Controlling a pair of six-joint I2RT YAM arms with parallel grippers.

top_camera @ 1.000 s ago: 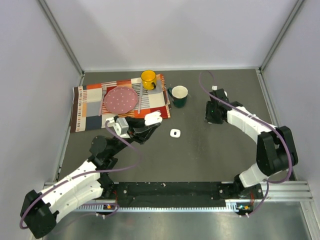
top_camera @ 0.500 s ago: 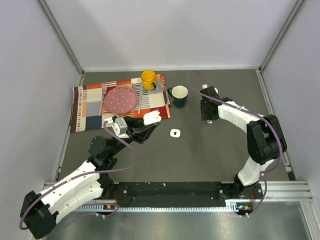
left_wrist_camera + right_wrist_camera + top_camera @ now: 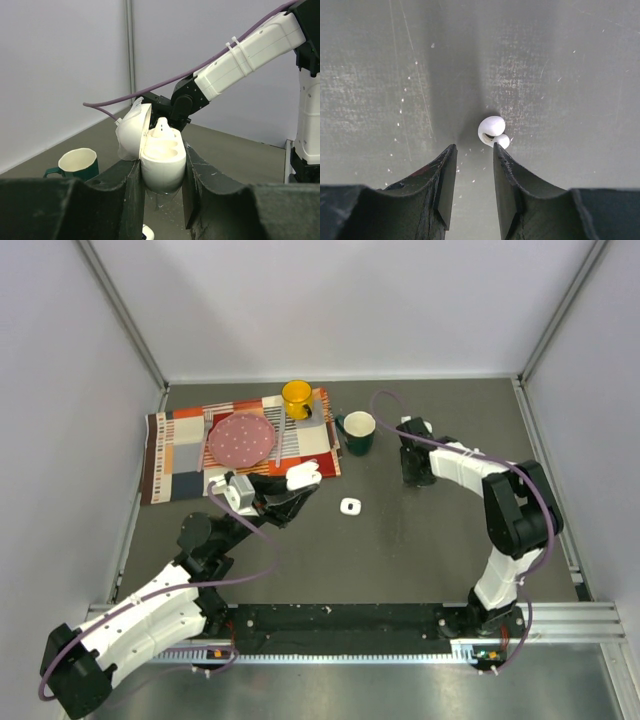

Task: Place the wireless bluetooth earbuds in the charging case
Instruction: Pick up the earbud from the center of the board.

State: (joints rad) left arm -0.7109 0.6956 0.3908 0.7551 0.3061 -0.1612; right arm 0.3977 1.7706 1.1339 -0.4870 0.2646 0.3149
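- My left gripper [image 3: 160, 176] is clamping the open charging case [image 3: 163, 161], one earbud [image 3: 162, 128] sitting inside
- My right gripper [image 3: 473, 151] is hovering, fingers narrowly apart, empty, beside a loose earbud [image 3: 492, 130]

Even, diffuse light is cast from above; shadows are soft. The near fingers [image 3: 442, 187] are blurred; faint glare is perhaps seen on the table [image 3: 530, 75].

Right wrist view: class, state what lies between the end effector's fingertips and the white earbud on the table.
Nothing: in the right wrist view only bare dark table separates the right end effector from the earbud just ahead.
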